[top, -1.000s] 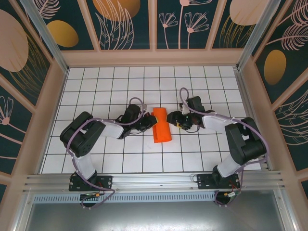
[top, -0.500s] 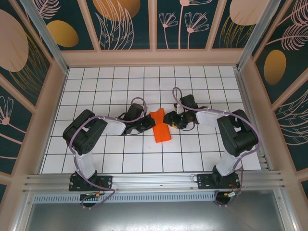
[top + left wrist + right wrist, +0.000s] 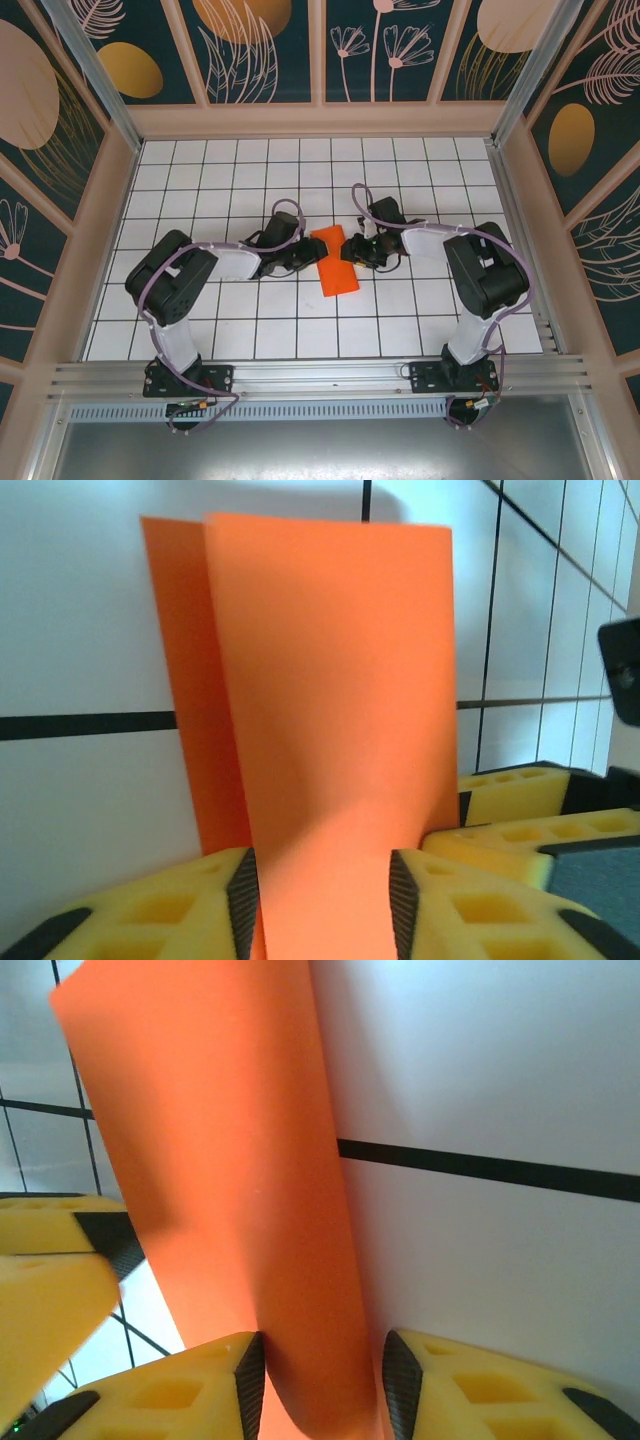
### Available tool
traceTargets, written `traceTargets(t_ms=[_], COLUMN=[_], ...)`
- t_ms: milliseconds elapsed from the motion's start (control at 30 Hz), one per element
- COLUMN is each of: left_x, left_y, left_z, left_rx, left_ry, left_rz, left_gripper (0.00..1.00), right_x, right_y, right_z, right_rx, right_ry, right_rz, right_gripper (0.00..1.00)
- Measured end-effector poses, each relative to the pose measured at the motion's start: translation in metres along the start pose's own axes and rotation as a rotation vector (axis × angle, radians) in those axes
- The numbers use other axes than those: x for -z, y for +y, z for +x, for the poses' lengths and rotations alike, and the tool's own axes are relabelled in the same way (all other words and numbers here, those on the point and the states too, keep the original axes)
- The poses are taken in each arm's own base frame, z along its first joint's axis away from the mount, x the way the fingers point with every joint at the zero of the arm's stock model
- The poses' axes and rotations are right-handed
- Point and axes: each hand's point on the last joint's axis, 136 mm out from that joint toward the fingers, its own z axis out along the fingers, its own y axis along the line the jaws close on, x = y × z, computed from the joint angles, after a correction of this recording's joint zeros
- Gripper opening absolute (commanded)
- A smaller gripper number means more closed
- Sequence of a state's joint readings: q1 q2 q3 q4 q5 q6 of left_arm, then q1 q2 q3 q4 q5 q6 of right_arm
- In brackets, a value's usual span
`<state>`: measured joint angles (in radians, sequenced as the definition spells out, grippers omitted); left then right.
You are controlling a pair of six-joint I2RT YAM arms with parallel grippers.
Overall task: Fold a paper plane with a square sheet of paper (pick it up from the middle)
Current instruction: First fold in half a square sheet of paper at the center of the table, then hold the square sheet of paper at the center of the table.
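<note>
— Your left gripper [image 3: 320,905] has its jaws parted, with the folded square sheet of paper [image 3: 336,272] running through the gap.
— And your right gripper [image 3: 317,1380]?
— Its pads flank the sheet's opposite edge. I can't tell whether they pinch it. The sheet lies mid-table [image 3: 250,170], between both grippers.

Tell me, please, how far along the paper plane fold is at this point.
Done: the square sheet of paper is already folded into a narrow layered strip lying flat. In hand: the left gripper and right gripper straddle it from either side, jaws apart, seemingly working a crease. Left: no pointed nose or wings show, so most of the folding remains.
</note>
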<state>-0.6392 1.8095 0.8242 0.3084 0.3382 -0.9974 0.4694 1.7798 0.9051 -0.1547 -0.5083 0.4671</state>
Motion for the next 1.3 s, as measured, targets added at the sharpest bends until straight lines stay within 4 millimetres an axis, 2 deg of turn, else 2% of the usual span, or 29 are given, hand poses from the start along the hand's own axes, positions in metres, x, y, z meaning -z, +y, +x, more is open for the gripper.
traceTargets(t_ms=[367,533,1000,1300], left_x=[0.044,0.059,0.063,0.061], left_y=[-0.003,-0.004,0.011,0.003], left_z=[-0.036,-0.047,-0.052,-0.056], left_rx=[0.061,0.070,0.061,0.040], left_ry=[-0.135,-0.204,-0.265,-0.282], left_rz=[-0.064,-0.071,-0.124,-0.076], left_gripper=[0.58,0.59,0.57,0.54], right_x=[-0.005,-0.008,-0.013,-0.013], right_y=[-0.003,-0.005,-0.006,-0.005], right_z=[0.001,0.002,0.005,0.006], right_rx=[0.005,-0.011,0.013,0.043], right_ry=[0.015,0.020,0.014,0.017], right_rz=[0.041,0.088,0.155,0.153], right_gripper=[0.41,0.42,0.45,0.46])
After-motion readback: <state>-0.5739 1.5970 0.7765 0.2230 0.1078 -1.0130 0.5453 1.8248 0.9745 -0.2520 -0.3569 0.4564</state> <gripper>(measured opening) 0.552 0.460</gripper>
